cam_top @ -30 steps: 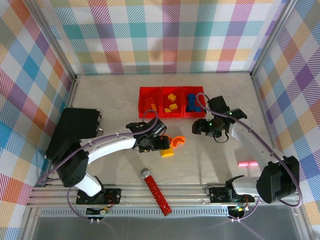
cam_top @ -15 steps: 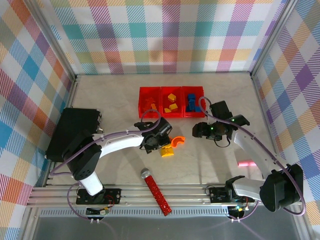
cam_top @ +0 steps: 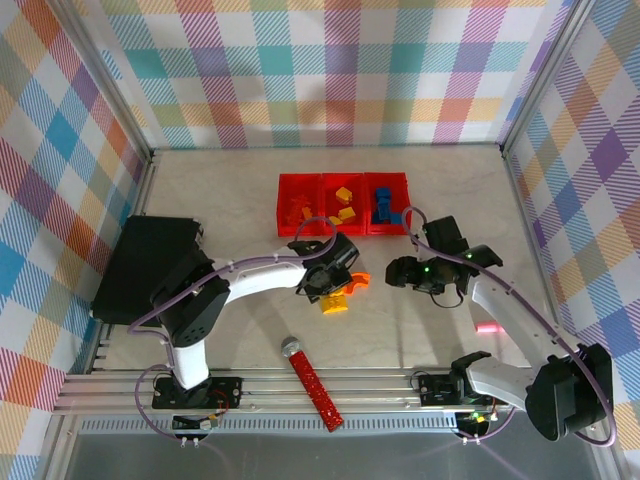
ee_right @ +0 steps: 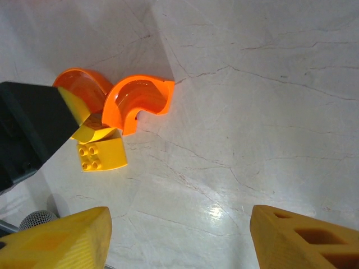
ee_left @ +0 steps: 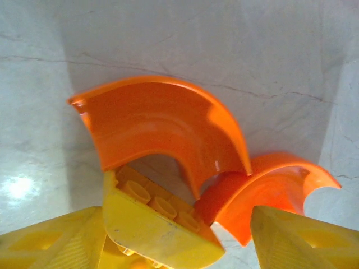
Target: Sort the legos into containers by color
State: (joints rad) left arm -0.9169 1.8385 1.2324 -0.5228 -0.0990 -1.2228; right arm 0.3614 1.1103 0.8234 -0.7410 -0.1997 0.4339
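**Left arm down on the last loose pile, right arm waiting**

Widest first: the pale marbled table (cam_top: 220,200), with the large black case (cam_top: 150,265) parked at its left edge, well away from the action. At the back sit the three joined translucent red bins (cam_top: 284,205), and they look well stocked, with orange pieces in the left one, yellow in the middle and blue on the right. Near the front rail lies the long red studded stick (cam_top: 313,385), not part of this game.

Now the arms. The left gripper (cam_top: 335,283) is right down over the loose pile mid-table, its yellow fingers standing apart on either side of it. Whether they pinch anything, I cannot tell. The right gripper (ee_right: 188,241) hovers just beside the pile, jaws wide, nothing between them.

And the prizes: a glossy curved orange arch (ee_left: 162,123), a second orange arch (ee_left: 269,185) touching it, and a yellow studded brick (ee_left: 151,221) tucked under the first.

My read is that these are light, hard, slick plastic. An arch would likely squirt out if squeezed across its curve, so take it across the flat side faces. The yellow brick offers flat walls, which should be the easier hold. Packed this tight, a grab could drag a neighbour along.
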